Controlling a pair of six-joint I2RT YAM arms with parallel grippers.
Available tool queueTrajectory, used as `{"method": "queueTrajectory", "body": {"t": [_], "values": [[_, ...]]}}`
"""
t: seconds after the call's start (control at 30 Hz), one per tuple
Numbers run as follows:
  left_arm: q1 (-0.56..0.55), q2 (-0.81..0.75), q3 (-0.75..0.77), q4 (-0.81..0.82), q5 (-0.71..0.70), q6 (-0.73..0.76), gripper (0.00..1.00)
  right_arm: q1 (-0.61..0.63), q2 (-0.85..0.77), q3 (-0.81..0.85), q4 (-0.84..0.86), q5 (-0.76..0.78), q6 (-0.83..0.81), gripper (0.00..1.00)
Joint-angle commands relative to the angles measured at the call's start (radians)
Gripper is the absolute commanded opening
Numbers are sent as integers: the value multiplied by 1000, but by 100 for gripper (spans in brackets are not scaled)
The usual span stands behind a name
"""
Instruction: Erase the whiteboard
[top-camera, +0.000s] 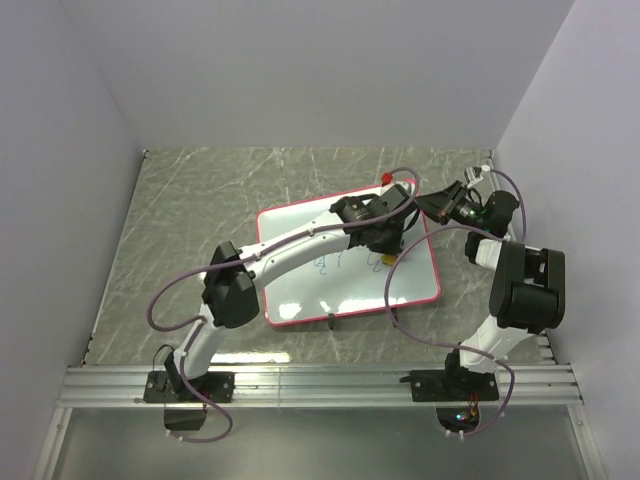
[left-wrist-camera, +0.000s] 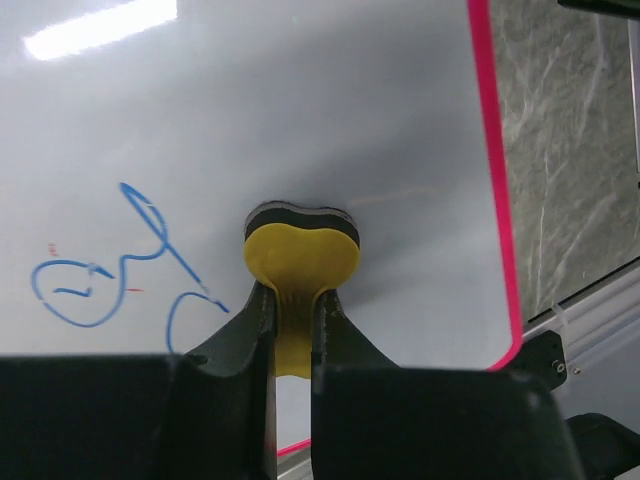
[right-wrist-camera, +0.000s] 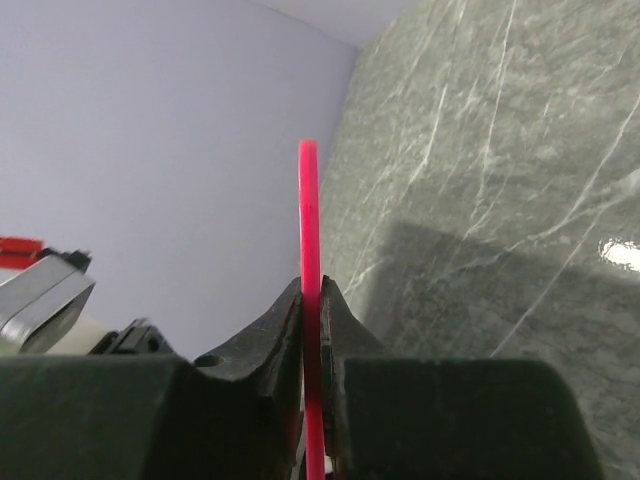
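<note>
The whiteboard, white with a red-pink frame, is held above the marble table. Blue scribbles mark its middle and show in the left wrist view. My left gripper is shut on a small yellow sponge with a dark underside, which presses on the whiteboard just right of the scribbles. My right gripper is shut on the board's far right edge. In the right wrist view the red frame runs edge-on between the closed fingers of the right gripper.
A small red item sits on the left arm, above the board's far corner. A black clip is on its near edge. Pale walls close in on three sides. An aluminium rail runs along the near edge, with cables looping off both arms.
</note>
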Motion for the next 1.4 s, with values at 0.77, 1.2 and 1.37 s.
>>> {"method": "queueTrajectory", "body": {"t": [0.77,1.2,1.37], "values": [[185,-430,-753,167,-26,-71,0,18,-134,-18,-209,12,-163,0],[-74,-63,-121,52,87,-80,0,22,-135,-15,-227,15,-169,0],[-36,-237,-419,139,21,-134,0,22,-138,-12,-241,15,-179,0]]}}
